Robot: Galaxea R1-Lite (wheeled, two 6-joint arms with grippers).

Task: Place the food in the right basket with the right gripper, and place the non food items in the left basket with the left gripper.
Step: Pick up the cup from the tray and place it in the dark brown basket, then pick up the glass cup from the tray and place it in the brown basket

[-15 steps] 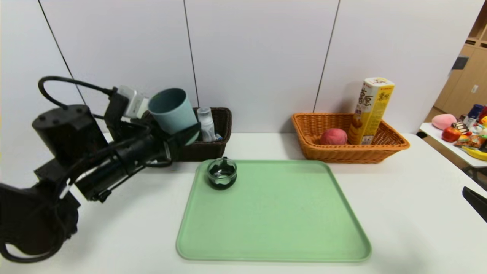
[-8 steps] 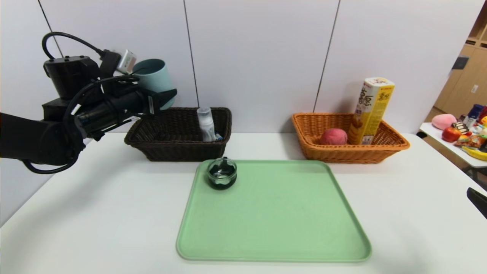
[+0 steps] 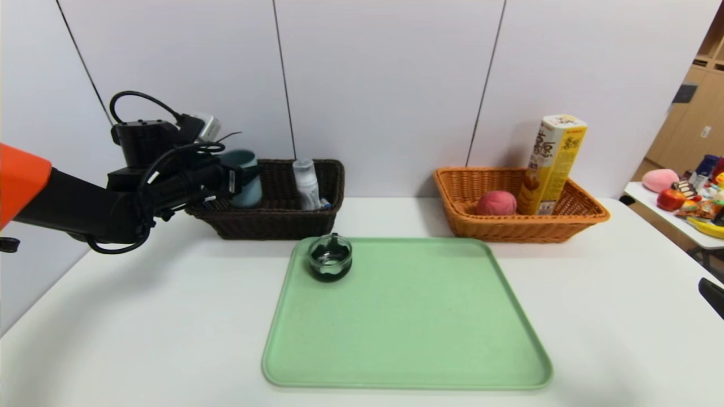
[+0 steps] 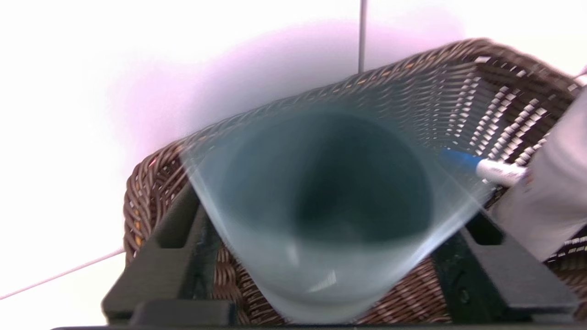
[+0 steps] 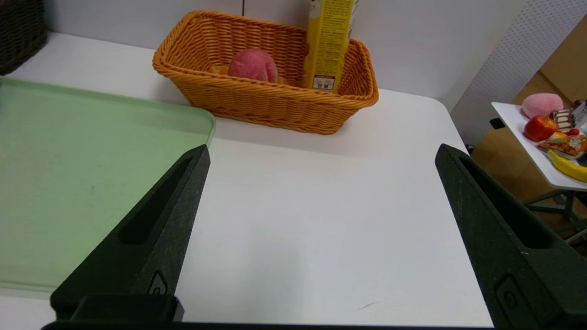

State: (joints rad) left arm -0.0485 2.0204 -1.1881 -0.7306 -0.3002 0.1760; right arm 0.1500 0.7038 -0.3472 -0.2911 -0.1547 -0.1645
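My left gripper (image 3: 243,180) is shut on a teal cup (image 3: 247,176) and holds it upright, low inside the left end of the dark brown basket (image 3: 283,226). In the left wrist view the cup (image 4: 321,220) is blurred and sits between the two black fingers (image 4: 183,238), with basket weave behind it. A small dark glass jar (image 3: 330,258) stands at the far left corner of the green tray (image 3: 407,339). The orange basket (image 3: 509,229) holds a pink peach (image 3: 496,203) and a tall yellow box (image 3: 551,164). My right gripper (image 5: 322,153) is open and empty over the table's right side.
A clear spray bottle (image 3: 307,183) and a blue-capped pen (image 4: 477,166) lie in the dark basket. A side table (image 3: 679,226) with assorted food stands off to the right. The right gripper's tip (image 3: 711,297) shows at the right edge in the head view.
My left arm swung the cup up and back over the dark basket, then lowered it into the basket's left end. The right arm has barely moved.
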